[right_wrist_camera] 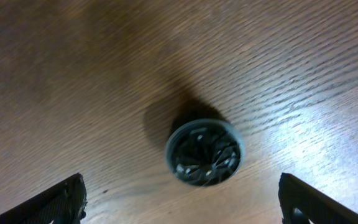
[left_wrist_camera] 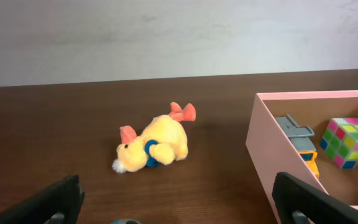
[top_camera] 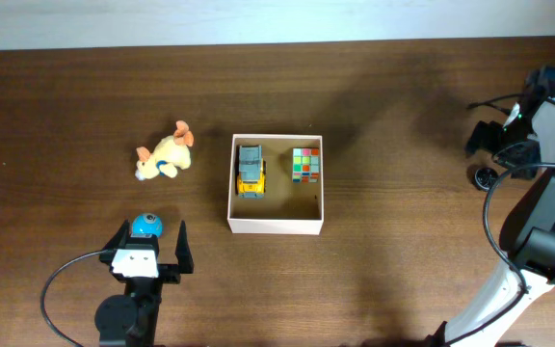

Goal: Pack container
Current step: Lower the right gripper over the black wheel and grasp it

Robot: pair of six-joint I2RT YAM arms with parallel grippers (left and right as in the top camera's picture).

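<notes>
**Arm pose.** The left arm (top_camera: 128, 308) reaches in from the near edge of the table (top_camera: 403, 106), low and level. Its left gripper (top_camera: 152, 231) faces the far side with the fingers spread fully apart. A small blue round object (top_camera: 145, 226) sits on the table, lower than the fingers, and neither finger touches it. The right arm (top_camera: 547, 193) stands at the right edge. Its right gripper (right_wrist_camera: 180, 190) points down at the tabletop with the fingers spread wide and holding nothing. A dark round wheel-like piece (right_wrist_camera: 204, 152) lies flat on the wood below the gap, clear of both fingers.

**Container.** The container (top_camera: 276, 226) rests at the table centre, opening upward. It is square, so it has no long axis, and its walls run parallel to the table edges. Inside, a yellow-and-grey toy car (top_camera: 250, 171) lies by the left wall with its long axis running near-to-far. A multicoloured puzzle cube (top_camera: 306, 165) sits in the far right corner. A yellow plush duck (top_camera: 165, 157) lies on its side left of the container, apart from it.
</notes>
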